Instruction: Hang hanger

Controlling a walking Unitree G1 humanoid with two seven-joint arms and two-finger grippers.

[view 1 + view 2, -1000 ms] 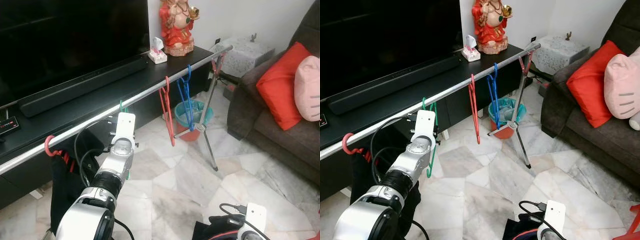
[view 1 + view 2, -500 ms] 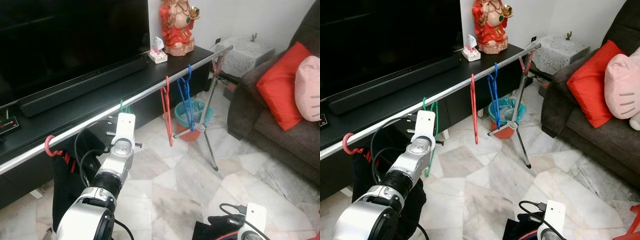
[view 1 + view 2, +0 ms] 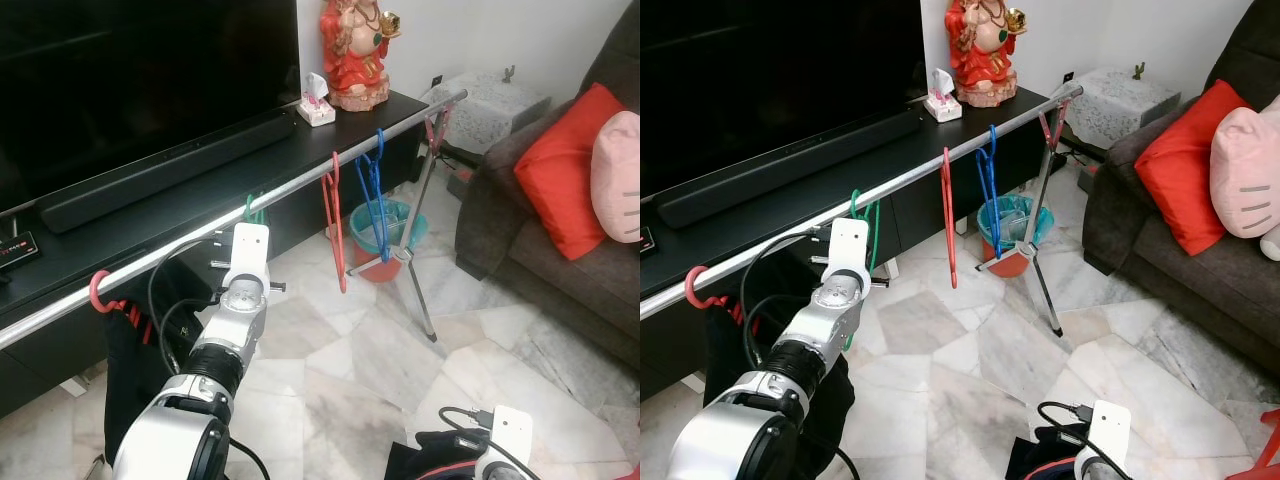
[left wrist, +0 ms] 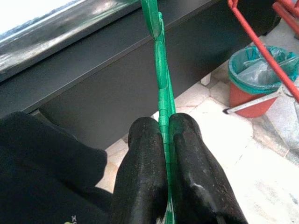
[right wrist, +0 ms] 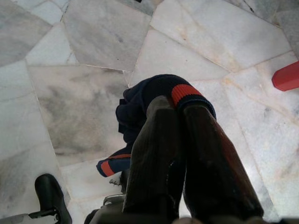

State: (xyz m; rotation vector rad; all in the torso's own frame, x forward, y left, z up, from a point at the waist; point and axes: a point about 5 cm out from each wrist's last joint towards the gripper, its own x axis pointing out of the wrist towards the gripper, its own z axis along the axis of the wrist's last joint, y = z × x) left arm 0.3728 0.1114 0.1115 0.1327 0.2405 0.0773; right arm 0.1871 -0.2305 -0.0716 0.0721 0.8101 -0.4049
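Rail: a long silver rail [image 3: 300, 185] runs in front of the black TV console [image 3: 150, 215], carrying a red hanger [image 3: 333, 225], a blue hanger [image 3: 375, 200] and a red hook [image 3: 98, 290] at the near end.
Left gripper: the left gripper [image 4: 163, 140] reaches up to the rail, its two black fingers [image 4: 142, 158] pinched tight on the flat stem of the green hanger [image 4: 161, 84].
Green hanger: its hook [image 3: 858, 205] sits at the rail, between the red hook and the red hanger; whether it fully clears the top of the bar is hard to tell.
Right gripper: the right gripper [image 5: 180, 154] hangs low over the marble floor [image 5: 88, 102], fingers closed on a dark garment with red bands [image 5: 154, 93].
Risk: if the fingers let go before the hook is seated over the bar, the hanger likely slips off and drops; a sideways tug could also slide it into the red hanger.
Change: over the last second the green hook has stayed at the bar, and the left wrist has barely moved.
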